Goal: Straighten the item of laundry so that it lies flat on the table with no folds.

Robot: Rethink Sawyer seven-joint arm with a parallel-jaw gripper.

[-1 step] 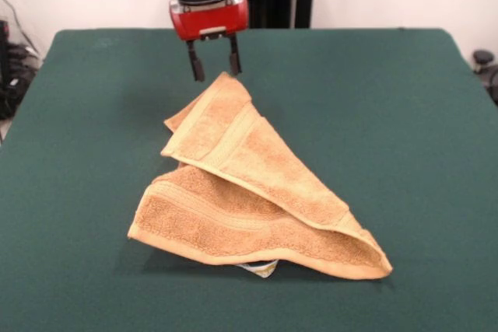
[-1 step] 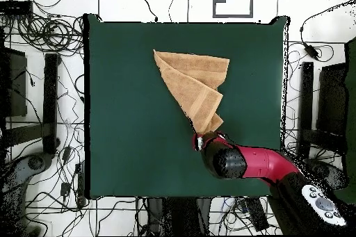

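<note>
We see the red-bodied, black-fingered gripper [image 1: 212, 61], fingers apart and empty, poised just above the far corner of the folded golden-tan terry towel [image 1: 257, 192], likely to unfold it across the dark green felt table [image 1: 405, 114].

The golden-tan towel [image 1: 249, 192] [image 2: 195, 85] lies folded into a rough triangle on the green table [image 1: 405, 114] [image 2: 125, 109], one flap laid diagonally over a lower layer, woven bands showing along its hems. A small white tag [image 1: 261, 269] peeks from under its near edge. Its narrow tip lies directly beneath the gripper [image 1: 212, 62] [image 2: 200, 142], whose two fingers hang spread apart just above it.
</note>
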